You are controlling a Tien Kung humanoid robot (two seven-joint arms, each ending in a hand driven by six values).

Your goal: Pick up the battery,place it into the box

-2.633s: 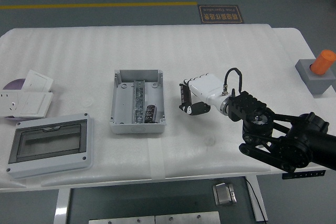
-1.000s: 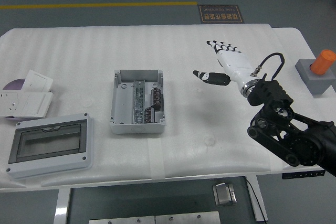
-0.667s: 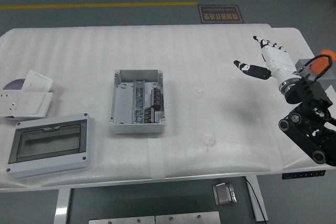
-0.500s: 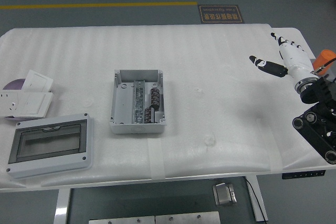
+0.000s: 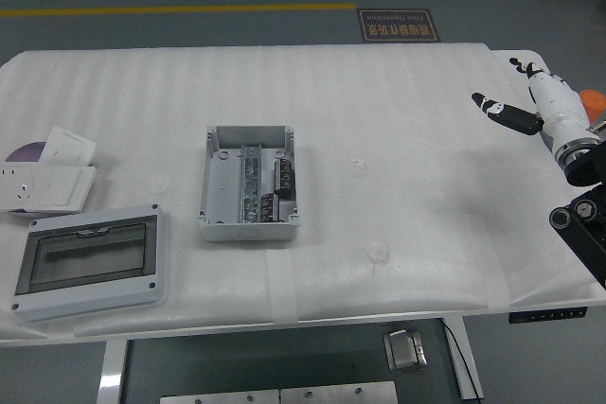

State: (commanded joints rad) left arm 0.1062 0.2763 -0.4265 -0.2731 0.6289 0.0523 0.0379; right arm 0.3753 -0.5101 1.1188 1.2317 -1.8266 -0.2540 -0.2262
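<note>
Head view, read from left to right: at the far left of the white table point(image 5: 379, 92) a stack of white socket plates point(image 5: 47, 172) is seen, lying partly over a purple disc point(image 5: 21, 151), and below it a grey enclosure with a clear cover point(image 5: 87, 264) lies flat, apparently set aside as unused parts. Near the middle the grey box point(image 5: 248, 182) is placed with its open side up, so that it can be loaded from above. Inside it a metal rail runs lengthwise, and the dark battery point(image 5: 281, 190) is seen lying beside that rail in the right half, so the placing is judged done. At the right edge the right hand point(image 5: 538, 103) is held clear of the box, fingers extended and thumb spread, with nothing grasped. An orange object point(image 5: 593, 99) is partly hidden behind it.
</note>
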